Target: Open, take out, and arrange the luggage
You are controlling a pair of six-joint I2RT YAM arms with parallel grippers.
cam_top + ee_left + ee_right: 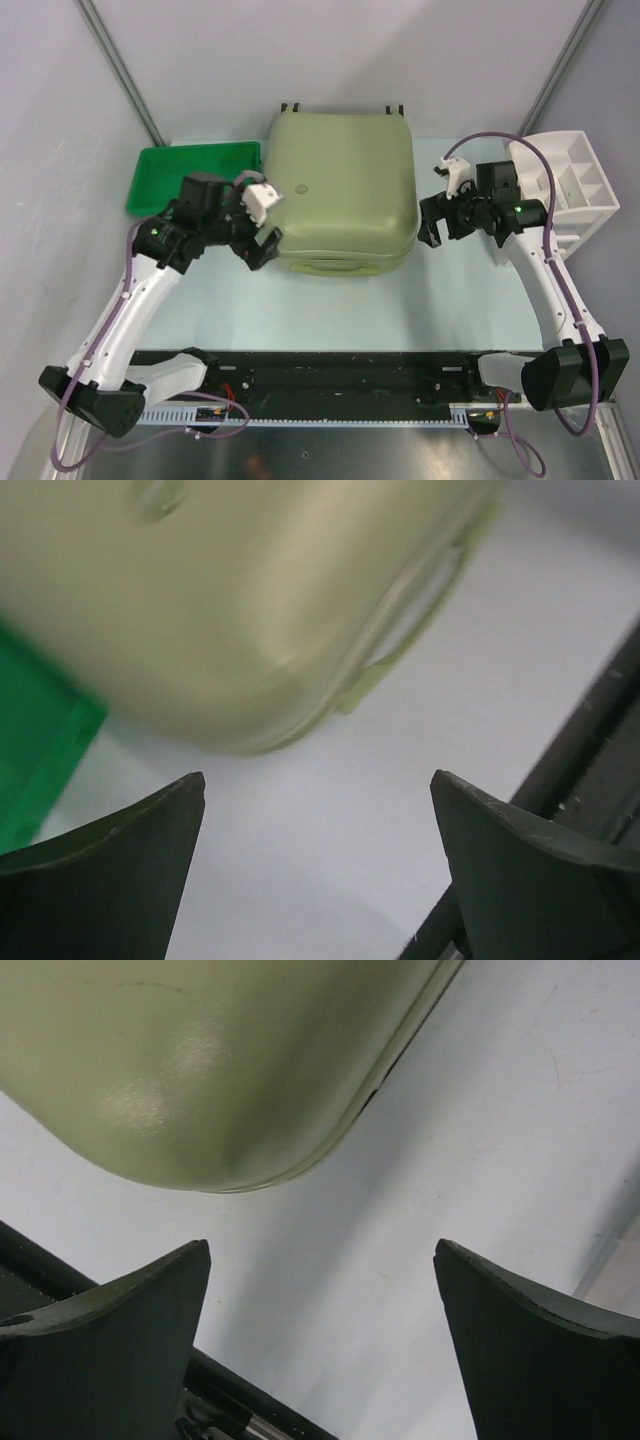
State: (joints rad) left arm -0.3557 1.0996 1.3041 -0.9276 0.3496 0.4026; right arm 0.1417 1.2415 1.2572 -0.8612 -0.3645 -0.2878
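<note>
My left gripper (pixel 268 222) has its jaws wide apart and empty, just beside the near left corner of the luggage (pixel 345 185). This is a large pale olive-green hard-shell suitcase with rounded corners. It lies shut and flat in the middle of the pale table (pixel 350 310), with its small black wheels at the far edge. My right gripper (pixel 438 200) is spread the same way and holds nothing, just off the case's right side.

I judge the shell to be stiff, smooth and glossy, so fingers would likely slide off the curved corners. It is also too bulky for one arm. The better purchase looks to be the protruding handle (pixel 415 605) on the near side, or the seam (pixel 385 1080) between the halves — one arm bracing, the other lifting.

A flat green plastic tray (pixel 190 170) sits to the left and a white compartmented organizer (pixel 570 190) to the right.
</note>
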